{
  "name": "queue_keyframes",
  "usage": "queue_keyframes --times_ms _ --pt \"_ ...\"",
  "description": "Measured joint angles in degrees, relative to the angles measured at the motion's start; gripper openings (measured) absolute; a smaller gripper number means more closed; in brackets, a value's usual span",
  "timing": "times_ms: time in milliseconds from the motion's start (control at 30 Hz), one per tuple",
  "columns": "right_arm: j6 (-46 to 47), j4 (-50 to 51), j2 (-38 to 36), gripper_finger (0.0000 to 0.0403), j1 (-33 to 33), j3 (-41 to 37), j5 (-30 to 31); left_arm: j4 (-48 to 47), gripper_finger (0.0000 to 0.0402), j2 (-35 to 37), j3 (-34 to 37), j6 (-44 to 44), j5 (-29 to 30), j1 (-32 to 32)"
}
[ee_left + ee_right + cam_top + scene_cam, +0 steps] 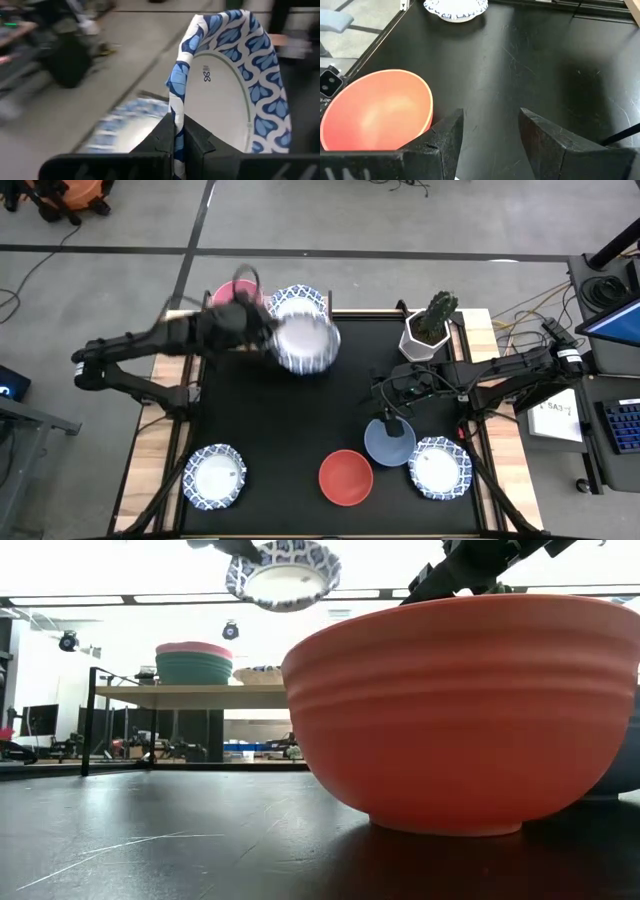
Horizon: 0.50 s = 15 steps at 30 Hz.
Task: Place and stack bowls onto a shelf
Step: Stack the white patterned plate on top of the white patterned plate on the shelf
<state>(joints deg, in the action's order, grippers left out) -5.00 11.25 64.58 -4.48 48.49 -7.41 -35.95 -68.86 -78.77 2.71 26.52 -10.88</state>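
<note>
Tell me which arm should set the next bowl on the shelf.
Left. Its gripper is shut on a blue-patterned bowl raised beside the shelf. The right gripper is open, above the table near the red bowl.

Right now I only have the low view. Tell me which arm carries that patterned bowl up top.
Observer: The left gripper, shut on the rim of the patterned bowl.
Operator: Report the right gripper.
Observer: The right gripper is open, above the table beside the red bowl.
Operator: Count the patterned bowls on the table.
Observer: Two: one left of the red bowl, another right of the blue bowl.
</note>
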Motion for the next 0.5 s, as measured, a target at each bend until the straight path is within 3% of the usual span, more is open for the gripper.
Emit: queue_keyframes --times_ms 100,267,500 --pt "-0.6 0.0 0.0 0.0178 0.0 0.0 0.0 -3.1 0.0 -1.6 -3.3 2.2 -0.7 -7.4" --pt "-0.9 0.0 0.0 0.0178 0.0 0.0 0.0 -3.3 0.0 -5.3 -5.0 1.8 -10.5 -18.0" --pt "-0.8 0.0 0.0 0.0178 0.0 0.0 0.0 -2.9 0.0004 -11.4 -5.9 2.2 -12.5 -24.6"
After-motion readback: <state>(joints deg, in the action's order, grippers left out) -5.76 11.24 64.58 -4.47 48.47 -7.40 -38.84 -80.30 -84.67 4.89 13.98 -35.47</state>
